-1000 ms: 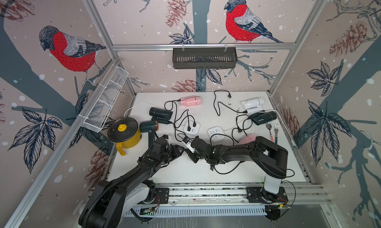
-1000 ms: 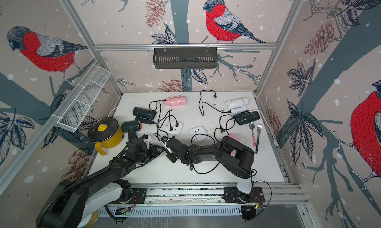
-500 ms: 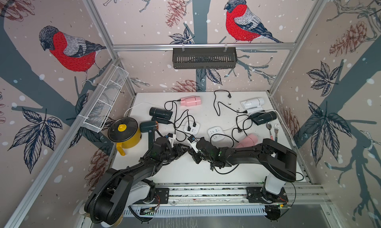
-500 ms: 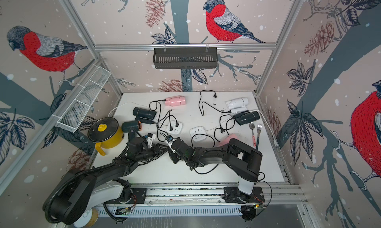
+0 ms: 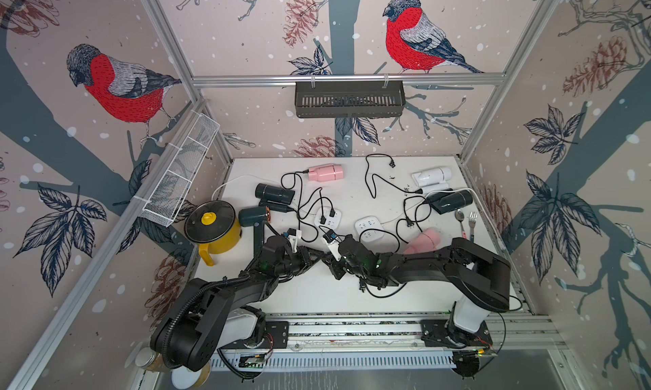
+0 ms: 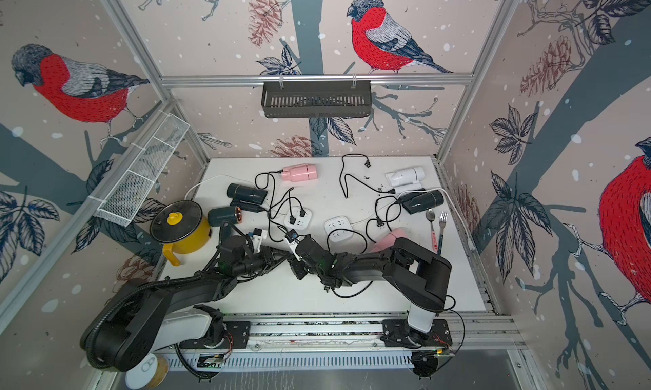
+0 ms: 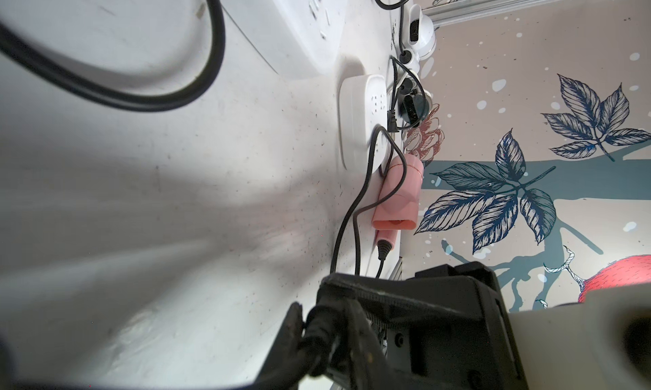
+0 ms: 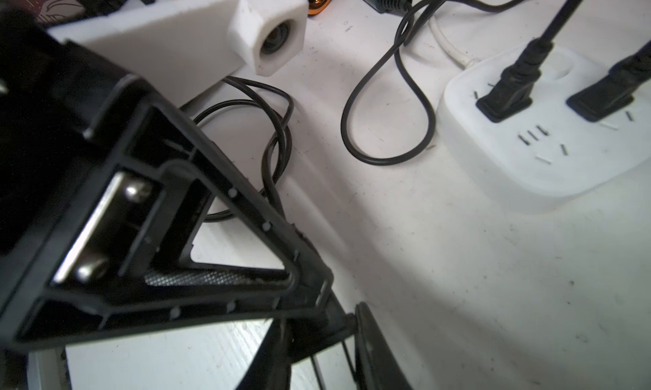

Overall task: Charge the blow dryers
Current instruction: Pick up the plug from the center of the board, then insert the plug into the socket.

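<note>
My two grippers meet low over the front middle of the table. The right gripper (image 5: pixel 333 261) (image 8: pixel 317 335) is shut on a small black plug (image 7: pixel 318 326). The left gripper (image 5: pixel 317 256) (image 7: pixel 324 321) is closing on the same plug from the other side. Its thin cord (image 5: pixel 382 295) loops out under the left arm, and it runs towards the dark green dryer with copper nozzle. Other blow dryers lie further back: pink (image 5: pixel 326 172), black (image 5: pixel 274 193), another pink, white (image 5: pixel 431 177), black (image 5: pixel 451 200).
A white power strip (image 5: pixel 328 217) (image 8: pixel 549 148) holds two black plugs; another strip (image 5: pixel 368 228) lies to its right. A yellow pot (image 5: pixel 215 229) stands at the left. A spoon (image 5: pixel 460 217) and fork (image 5: pixel 472 222) lie at the right edge. Loose cords cross the middle.
My left gripper has moved right to meet the right gripper, and its jaws have narrowed onto the plug. The right gripper has kept its hold and shifted only slightly.
</note>
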